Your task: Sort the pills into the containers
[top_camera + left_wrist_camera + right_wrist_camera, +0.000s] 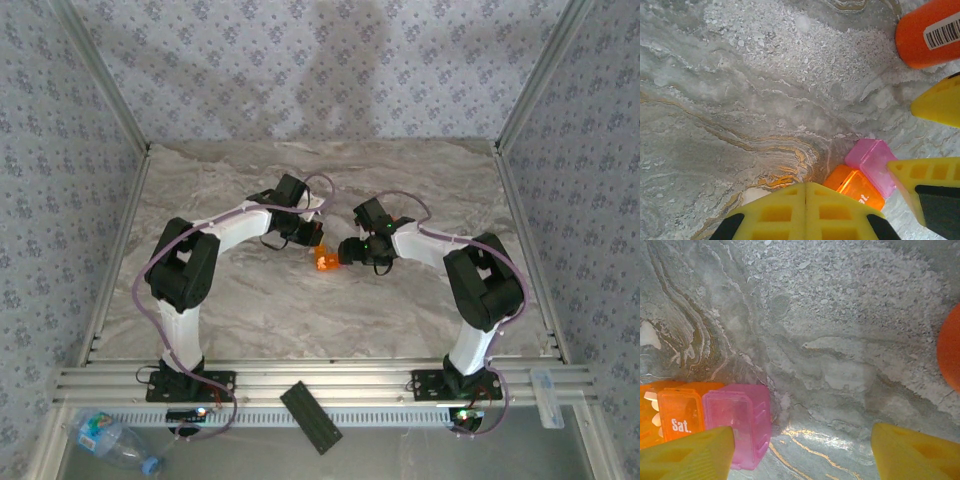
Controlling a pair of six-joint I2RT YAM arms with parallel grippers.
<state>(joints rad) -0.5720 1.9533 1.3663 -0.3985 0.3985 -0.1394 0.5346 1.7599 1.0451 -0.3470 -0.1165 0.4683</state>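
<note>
The left fingers (pixel 805 210) are shut and empty. The right fingers (pixel 800 457) stand wide, with the orange compartment (pixel 680 415) and its pink piece (pixel 740 422) just beside one and the pill bottle (pixel 927 30) near. Closing now may push this light box across the desk (pixel 840 315).

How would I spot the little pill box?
Look at the middle of the marble table, where the left arm and right arm meet. The pill box lies there: a tiny orange compartment marked "Sat." joined to a pink piece, unlike the round orange bottle nearby.
</note>
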